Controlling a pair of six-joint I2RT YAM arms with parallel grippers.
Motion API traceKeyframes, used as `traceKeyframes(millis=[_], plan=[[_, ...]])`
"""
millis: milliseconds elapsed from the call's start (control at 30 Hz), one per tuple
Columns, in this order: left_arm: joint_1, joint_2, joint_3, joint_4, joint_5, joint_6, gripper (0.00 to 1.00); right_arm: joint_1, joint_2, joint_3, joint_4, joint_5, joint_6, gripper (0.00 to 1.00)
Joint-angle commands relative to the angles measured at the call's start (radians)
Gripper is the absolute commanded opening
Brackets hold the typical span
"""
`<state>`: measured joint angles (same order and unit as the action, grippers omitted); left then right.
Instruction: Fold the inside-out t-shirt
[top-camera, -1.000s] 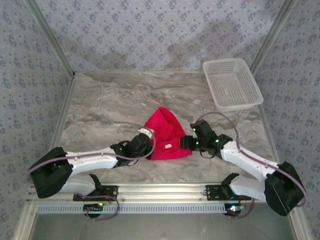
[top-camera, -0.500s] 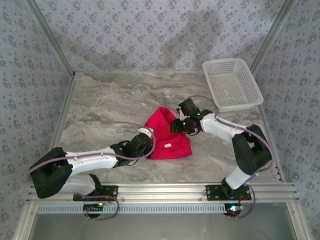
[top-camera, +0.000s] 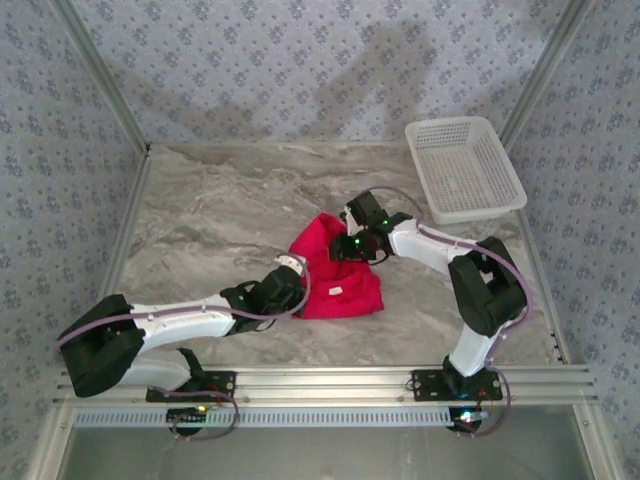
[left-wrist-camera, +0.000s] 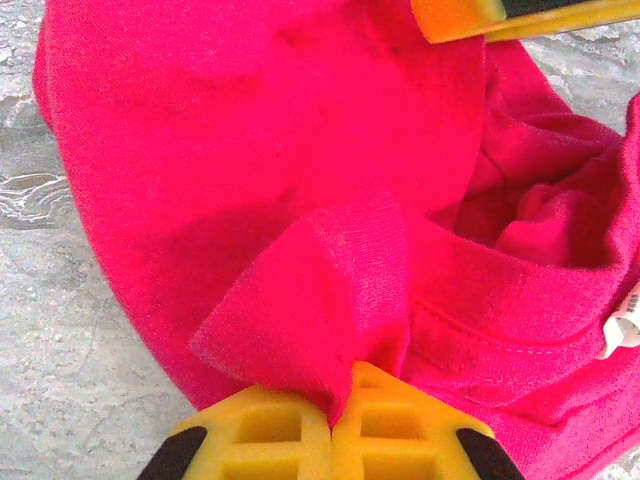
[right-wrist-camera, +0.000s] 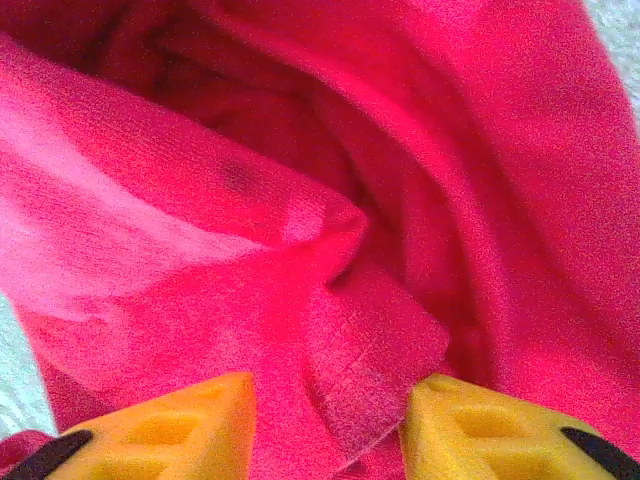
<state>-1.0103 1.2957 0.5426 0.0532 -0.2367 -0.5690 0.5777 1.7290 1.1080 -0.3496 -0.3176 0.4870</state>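
My left gripper (left-wrist-camera: 335, 405) is pinched tight on a fold of the red t-shirt (top-camera: 335, 275), pads (left-wrist-camera: 270, 430) together with cloth squeezed between them. My right gripper (right-wrist-camera: 330, 405) is over the shirt's middle, fingers (right-wrist-camera: 170, 420) apart, with a flap of red cloth between them (not clamped, as far as I can see). The shirt lies bunched on the marble table (top-camera: 210, 210), front middle, white tag (top-camera: 337, 293) showing. The white mesh basket (top-camera: 465, 168) sits in the far right corner, well apart.

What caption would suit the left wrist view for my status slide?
Left fingers shut on a raised fold of the red t-shirt, bunched on the marble table.
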Motion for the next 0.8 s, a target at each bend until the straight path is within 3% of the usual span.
traceKeyframes(millis=[0, 67, 133, 300, 433, 633, 767], plan=[[-0.004, -0.017, 0.030, -0.018, -0.028, 0.002, 0.00, -0.004, 0.031, 0.026, -0.012, -0.023, -0.002, 0.25], [-0.004, -0.018, 0.034, -0.021, -0.029, 0.004, 0.00, -0.006, 0.025, 0.026, -0.017, -0.016, -0.004, 0.17], [-0.004, -0.020, 0.037, -0.028, -0.033, 0.003, 0.00, -0.010, 0.007, 0.028, -0.039, -0.006, 0.000, 0.00], [-0.005, -0.061, 0.045, -0.047, -0.041, 0.004, 0.00, 0.005, -0.142, -0.001, -0.137, 0.041, 0.041, 0.00], [-0.013, -0.129, 0.027, -0.046, -0.079, 0.004, 0.00, 0.024, -0.329, -0.113, -0.217, 0.104, 0.164, 0.00], [-0.016, -0.160, 0.016, -0.037, -0.085, 0.006, 0.00, 0.103, -0.542, -0.368, -0.144, 0.119, 0.404, 0.00], [-0.017, -0.136, 0.014, -0.022, -0.075, 0.004, 0.00, 0.129, -0.585, -0.442, -0.095, 0.146, 0.451, 0.04]])
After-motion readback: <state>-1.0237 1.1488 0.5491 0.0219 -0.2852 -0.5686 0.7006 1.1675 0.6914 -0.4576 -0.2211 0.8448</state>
